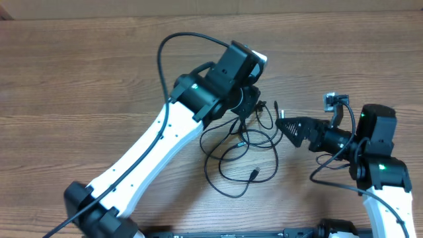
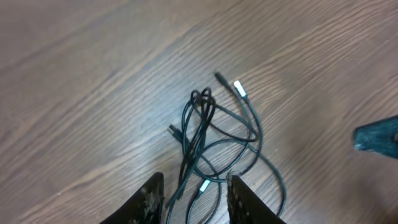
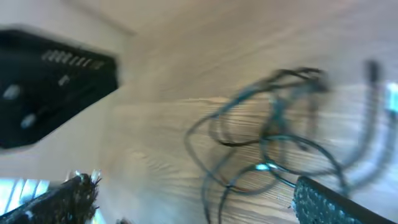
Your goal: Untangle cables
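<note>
Arms: we count two. The left arm (image 1: 158,142) reaches in from the lower left and the right arm (image 1: 382,168) stands at the lower right.

Left gripper (image 2: 193,183): its fingers stand apart and clamp nothing. The tangle lies well below the fingers.

Right gripper (image 1: 280,122): it points at the tangle from the side. In its wrist view the fingers sit far apart at the two lower corners, so it is unclenched and holds nothing.

Cables (image 2: 198,127): they form one loose knot of thin black cords near the middle of the surface (image 1: 79,79). The knot lies under and just before the left gripper, and the right gripper is near beside it.

Plug ends: we count four in the left wrist view. One silver tip (image 2: 239,89) lies at the top and a dark plug (image 2: 219,77) lies just beside it. A third plug (image 2: 173,130) is on the left of the knot and another silver tip (image 2: 204,185) sits on the surface below the fingers.

Cord count: we cannot tell — the strands twist over one another.

Open room: bare wood stretches wide to the left of the knot and beyond it, up to the far edge of the surface. The side toward the right gripper is crowded.

Hidden or unclear: from overhead the left gripper covers the top of the knot. The left wrist view cuts the cords off at its lower edge. The right wrist view is blurred, so plugs there are only smears.
</note>
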`<action>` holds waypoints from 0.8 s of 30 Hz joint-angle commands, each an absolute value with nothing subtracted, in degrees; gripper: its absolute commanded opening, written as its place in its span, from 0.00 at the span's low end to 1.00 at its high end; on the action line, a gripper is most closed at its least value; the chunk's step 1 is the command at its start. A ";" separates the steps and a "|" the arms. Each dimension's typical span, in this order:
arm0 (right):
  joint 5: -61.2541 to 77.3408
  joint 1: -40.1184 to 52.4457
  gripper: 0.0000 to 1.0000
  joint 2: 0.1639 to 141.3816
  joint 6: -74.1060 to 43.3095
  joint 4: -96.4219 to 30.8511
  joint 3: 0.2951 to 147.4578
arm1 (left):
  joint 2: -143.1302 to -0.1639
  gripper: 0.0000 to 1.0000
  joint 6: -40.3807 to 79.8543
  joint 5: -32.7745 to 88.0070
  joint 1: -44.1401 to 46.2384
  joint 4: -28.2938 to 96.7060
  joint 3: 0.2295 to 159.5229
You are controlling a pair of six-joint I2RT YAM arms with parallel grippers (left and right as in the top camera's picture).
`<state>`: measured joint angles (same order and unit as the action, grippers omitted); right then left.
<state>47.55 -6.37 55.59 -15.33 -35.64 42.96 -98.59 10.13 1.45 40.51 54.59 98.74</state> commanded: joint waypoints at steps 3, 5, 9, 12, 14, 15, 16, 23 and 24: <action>39.66 -6.46 1.00 58.11 -19.27 -35.79 43.20 | -104.01 0.32 12.19 4.54 40.82 54.76 99.48; 39.00 -6.46 1.00 58.92 -19.29 -35.88 43.20 | -105.43 0.33 12.21 5.76 40.80 55.16 99.48; 33.85 -6.46 1.00 59.55 -21.71 -37.56 43.20 | -108.51 0.44 9.96 9.76 40.82 56.62 99.48; 30.41 -6.46 1.00 59.55 -22.96 -38.98 43.20 | -111.39 0.48 5.78 10.55 40.86 58.83 99.48; 30.46 -6.46 1.00 59.55 -22.96 -38.92 43.20 | -113.54 0.49 5.72 10.50 40.84 58.92 99.48; 30.46 -6.46 1.00 59.55 -22.96 -38.92 43.20 | -114.21 0.49 5.74 10.31 40.80 58.78 99.48; 30.46 -6.46 1.00 59.55 -22.94 -38.94 43.20 | -115.11 0.46 5.76 9.82 40.80 58.50 99.48; 30.46 -6.46 1.00 59.55 -22.72 -38.89 43.20 | -117.64 0.44 5.93 9.45 40.80 56.10 99.48; 30.46 -6.46 1.00 59.55 -22.70 -38.89 43.20 | -117.64 0.43 5.91 9.45 40.80 56.07 99.48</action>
<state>31.07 -6.37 59.57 -22.48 -39.09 42.96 -117.19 7.05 9.21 40.51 56.36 98.74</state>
